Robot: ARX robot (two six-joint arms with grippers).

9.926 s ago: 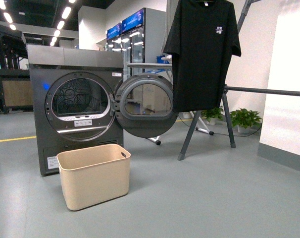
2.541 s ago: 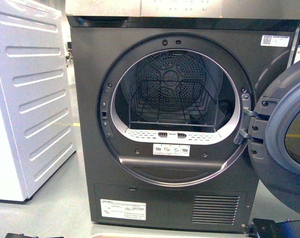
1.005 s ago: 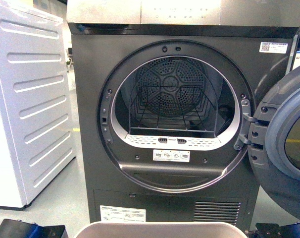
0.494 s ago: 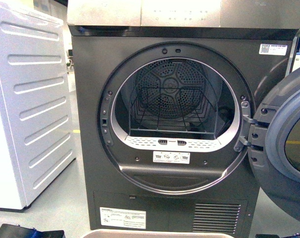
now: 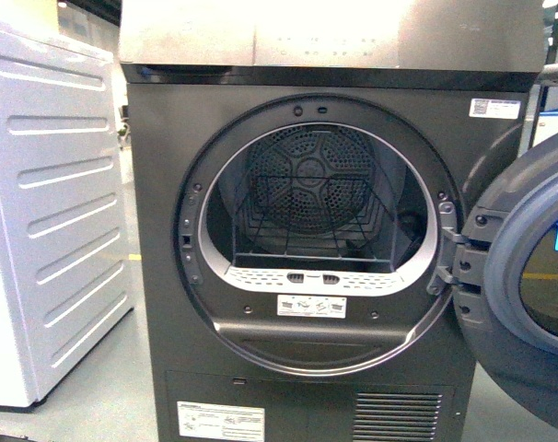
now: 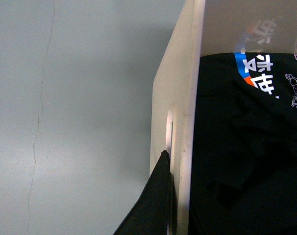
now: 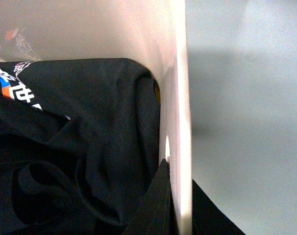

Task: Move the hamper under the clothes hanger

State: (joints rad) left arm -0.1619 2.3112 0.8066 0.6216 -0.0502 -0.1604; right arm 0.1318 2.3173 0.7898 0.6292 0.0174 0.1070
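Observation:
The beige hamper shows only in the wrist views. In the left wrist view its wall (image 6: pixel 180 98) runs down the frame, with a handle slot (image 6: pixel 169 128). My left gripper (image 6: pixel 174 205) is shut on this wall, one black finger (image 6: pixel 156 200) on the outer side by the slot. In the right wrist view my right gripper (image 7: pixel 180 208) is shut on the opposite wall (image 7: pixel 180 98), one finger (image 7: pixel 156 205) on the inner side. Black clothes with a printed logo (image 6: pixel 246 161) lie inside the hamper and also show in the right wrist view (image 7: pixel 80 147). The clothes hanger is out of view.
The dark grey dryer (image 5: pixel 150 230) fills the front view, close ahead, its round door (image 5: pixel 528 304) swung open to the right. A white machine (image 5: pixel 49 212) stands at the left. Grey floor (image 6: pixel 65 122) lies beside the hamper.
The hamper's rim and the dark arm parts, seen along the bottom of the front view a second ago, have dropped out of the frame. The dryer sits slightly lower in the picture.

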